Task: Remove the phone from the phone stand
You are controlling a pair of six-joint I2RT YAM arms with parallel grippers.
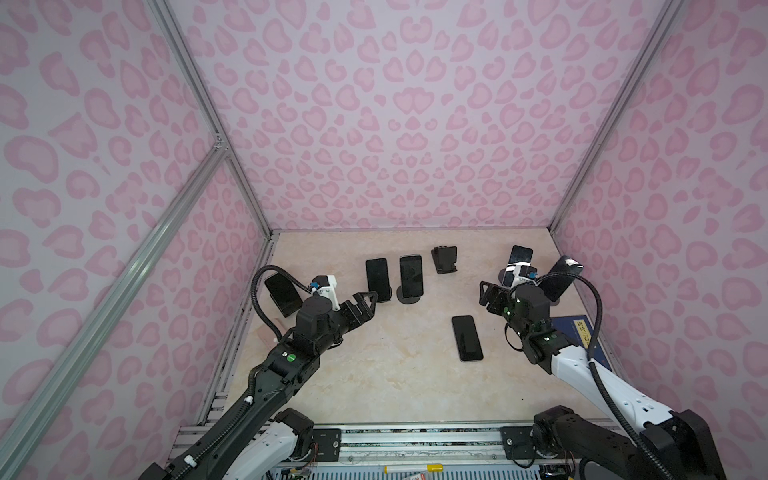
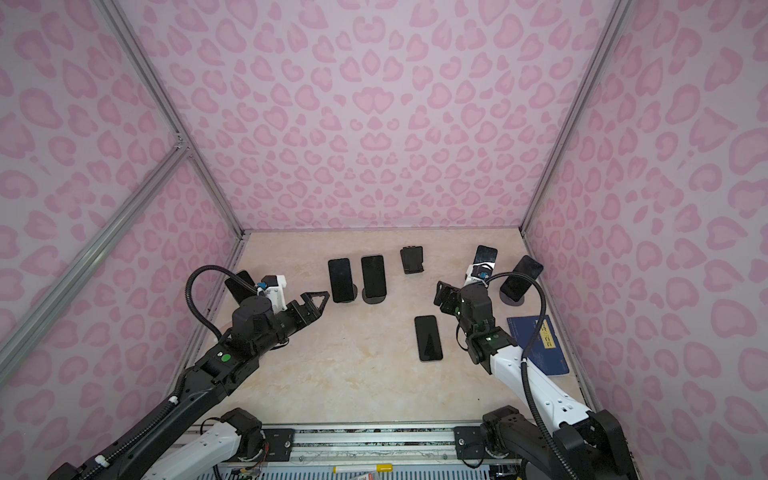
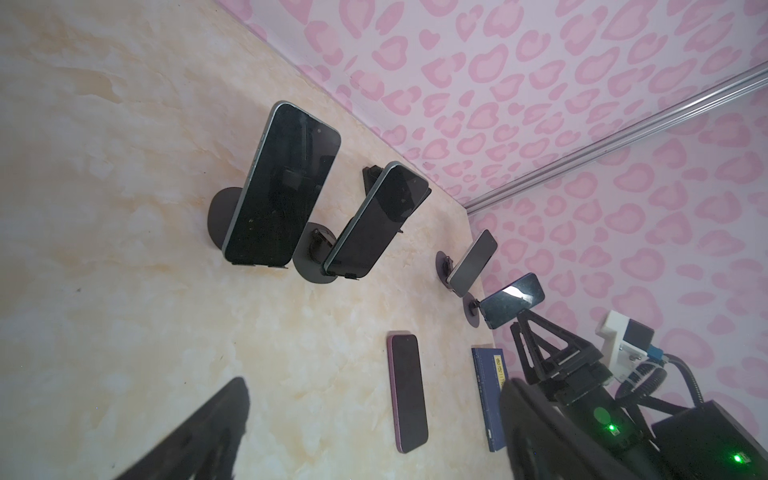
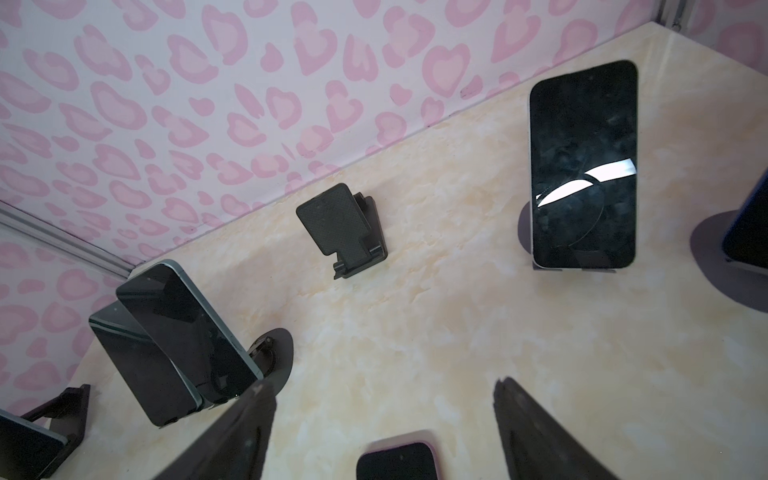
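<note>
A pink-edged phone (image 1: 467, 337) (image 3: 409, 392) lies flat, screen up, on the marble table. Behind it, an empty black phone stand (image 1: 444, 259) (image 4: 340, 228) sits near the back wall. My right gripper (image 1: 488, 295) (image 4: 384, 386) hovers open just right of the flat phone's far end, nothing between its fingers; that phone (image 4: 397, 459) shows below them. My left gripper (image 1: 365, 301) (image 3: 376, 382) is open and empty, close to the front of two phones on round-base stands (image 1: 378, 279) (image 1: 410, 276).
More phones lean on stands: one at the far left (image 1: 282, 293), two at the back right (image 1: 520, 254) (image 1: 561, 276). A blue book (image 1: 579, 332) lies under my right arm by the right wall. Pink patterned walls enclose three sides.
</note>
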